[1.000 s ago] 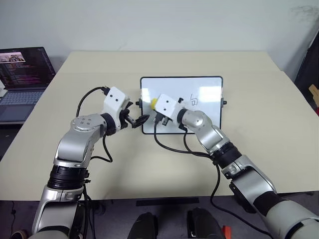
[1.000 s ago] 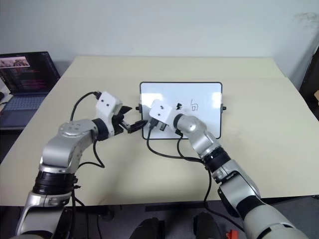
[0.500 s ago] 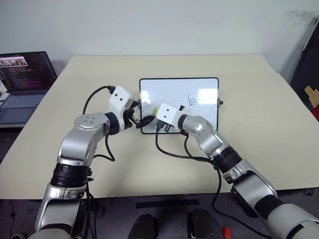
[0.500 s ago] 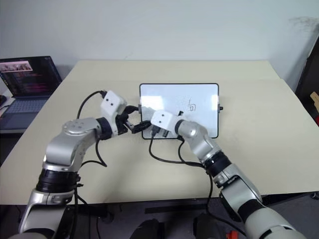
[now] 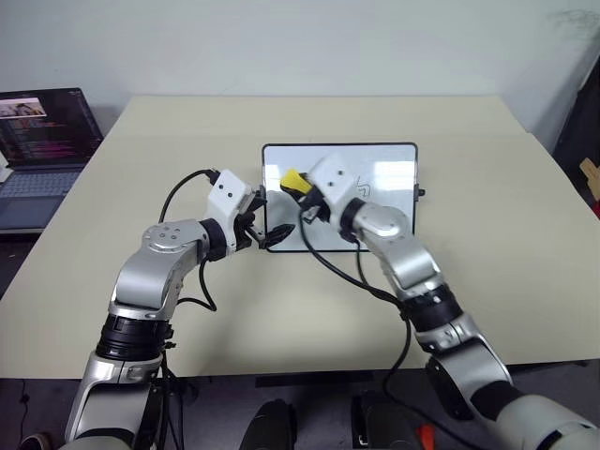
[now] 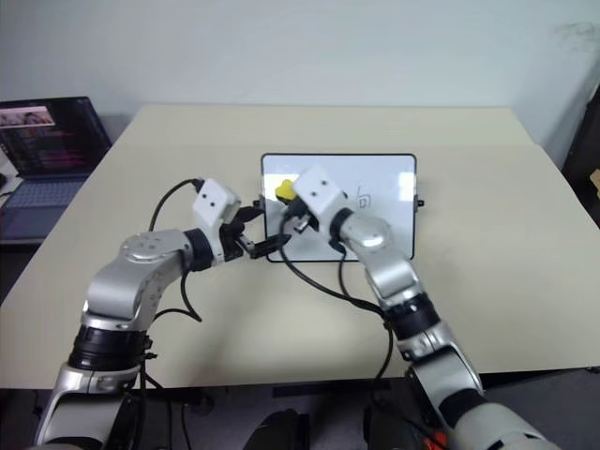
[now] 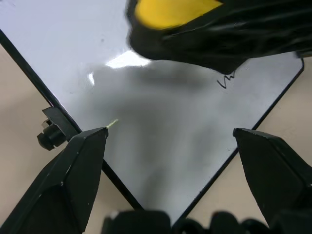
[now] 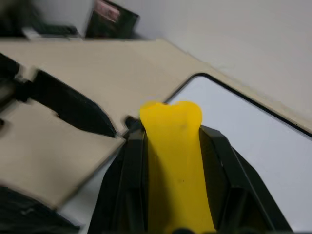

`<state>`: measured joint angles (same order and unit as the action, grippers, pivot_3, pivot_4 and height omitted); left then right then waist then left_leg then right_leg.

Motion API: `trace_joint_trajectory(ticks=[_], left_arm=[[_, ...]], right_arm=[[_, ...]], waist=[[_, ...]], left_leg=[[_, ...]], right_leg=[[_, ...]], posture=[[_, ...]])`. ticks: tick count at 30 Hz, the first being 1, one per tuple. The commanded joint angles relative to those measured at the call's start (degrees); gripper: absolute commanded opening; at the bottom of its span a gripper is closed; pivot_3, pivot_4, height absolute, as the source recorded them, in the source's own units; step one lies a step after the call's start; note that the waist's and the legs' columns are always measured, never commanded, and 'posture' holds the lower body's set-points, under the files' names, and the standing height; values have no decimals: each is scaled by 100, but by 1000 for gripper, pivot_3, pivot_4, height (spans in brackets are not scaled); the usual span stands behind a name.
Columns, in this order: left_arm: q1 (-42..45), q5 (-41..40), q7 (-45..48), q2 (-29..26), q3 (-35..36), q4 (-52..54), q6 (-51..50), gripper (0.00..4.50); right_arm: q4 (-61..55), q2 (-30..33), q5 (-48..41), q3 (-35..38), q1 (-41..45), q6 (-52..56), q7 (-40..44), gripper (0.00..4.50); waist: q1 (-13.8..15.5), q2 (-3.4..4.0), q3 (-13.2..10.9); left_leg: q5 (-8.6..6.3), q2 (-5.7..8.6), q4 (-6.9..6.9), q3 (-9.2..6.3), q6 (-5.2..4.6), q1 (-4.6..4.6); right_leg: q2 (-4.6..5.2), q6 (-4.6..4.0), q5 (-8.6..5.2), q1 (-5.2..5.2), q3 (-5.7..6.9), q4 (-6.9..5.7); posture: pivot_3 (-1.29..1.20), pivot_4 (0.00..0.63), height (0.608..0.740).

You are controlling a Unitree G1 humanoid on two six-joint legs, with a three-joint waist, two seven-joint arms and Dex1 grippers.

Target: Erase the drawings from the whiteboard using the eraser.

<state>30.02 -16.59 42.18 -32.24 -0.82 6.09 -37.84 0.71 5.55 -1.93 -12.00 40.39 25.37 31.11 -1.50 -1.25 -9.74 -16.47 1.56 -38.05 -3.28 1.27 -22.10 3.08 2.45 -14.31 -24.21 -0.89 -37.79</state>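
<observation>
Yellow and pinched tight between black fingers, the eraser (image 5: 292, 178) sits in the right gripper (image 5: 298, 184), lifted above the left part of the whiteboard (image 5: 394, 161). Beside it, the left gripper (image 5: 265, 230) has its jaws spread wide at the board's near-left corner. One drawing (image 6: 366, 200) shows right of the wrist. A laptop (image 5: 42, 150) rests far left of the tan table (image 5: 487, 216).

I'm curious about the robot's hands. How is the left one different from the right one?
The right gripper is shut on the yellow eraser, while the left gripper is open and holds nothing. The right gripper is raised above the whiteboard; the left gripper sits low at the board's near left corner. Both have two black fingers.
</observation>
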Motion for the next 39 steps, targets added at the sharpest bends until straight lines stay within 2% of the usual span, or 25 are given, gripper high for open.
trace_joint_trajectory(ticks=[1, 6, 12, 19, 26, 34, 39], left_arm=[[-112, -163, 80, 27, 119, 281, 205, 4500], [-366, -216, 282, 68, 45, 326, 581, 4500], [-399, -199, 402, 181, -80, 228, 832, 4500], [-367, -174, 477, 210, -157, 132, 908, 4500], [-26, -136, 485, 354, -307, -8, 874, 4500], [525, 18, 299, 539, -330, -520, 1008, 4500], [951, 199, 60, 737, -306, -1064, 1143, 4500]], right_arm=[[-1502, 554, -779, 448, -564, 1174, 455, 1120], [-2625, 1336, -1167, 767, -1668, 1975, 455, 1120], [-3065, 2213, -402, 556, -2893, 1110, 116, 1120], [-3052, 2205, 27, 511, -3532, 213, -317, 1120], [-2754, 1750, 165, 403, -3163, -157, -659, 1120], [-2371, 1534, 185, 457, -2638, -327, -771, 1120], [-1711, 1246, 297, 654, -1878, -590, -1216, 1120]], waist=[[14, 0, 0], [-10, 0, 0], [-18, -1, 0], [-30, -3, -2], [-16, -4, -2], [-20, -4, -2], [-24, -4, -2]], left_leg=[[-4, 3, -1, -2, -7, 0], [-6, 3, 0, 0, -11, 8], [-5, 1, -1, 10, -13, 23], [-5, 2, -6, 13, -12, 26], [-4, 3, -10, 12, -11, 25], [-3, 2, -10, 14, -10, 24], [-3, 4, -13, 14, -11, 26]], right_leg=[[0, 0, 0, 5, 2, 4], [0, 1, -1, 8, 3, 0], [-5, 2, -2, 15, -2, -13], [-12, 4, -2, 17, -2, -17], [-20, 4, -2, 19, -2, -18], [-23, 3, -2, 17, -4, -17], [-23, 3, -1, 18, -4, -23]], posture=[[0, 150, 740], [0, 150, 740], [0, 150, 740], [0, 150, 740], [0, 150, 740], [0, 150, 740], [0, 150, 740]])
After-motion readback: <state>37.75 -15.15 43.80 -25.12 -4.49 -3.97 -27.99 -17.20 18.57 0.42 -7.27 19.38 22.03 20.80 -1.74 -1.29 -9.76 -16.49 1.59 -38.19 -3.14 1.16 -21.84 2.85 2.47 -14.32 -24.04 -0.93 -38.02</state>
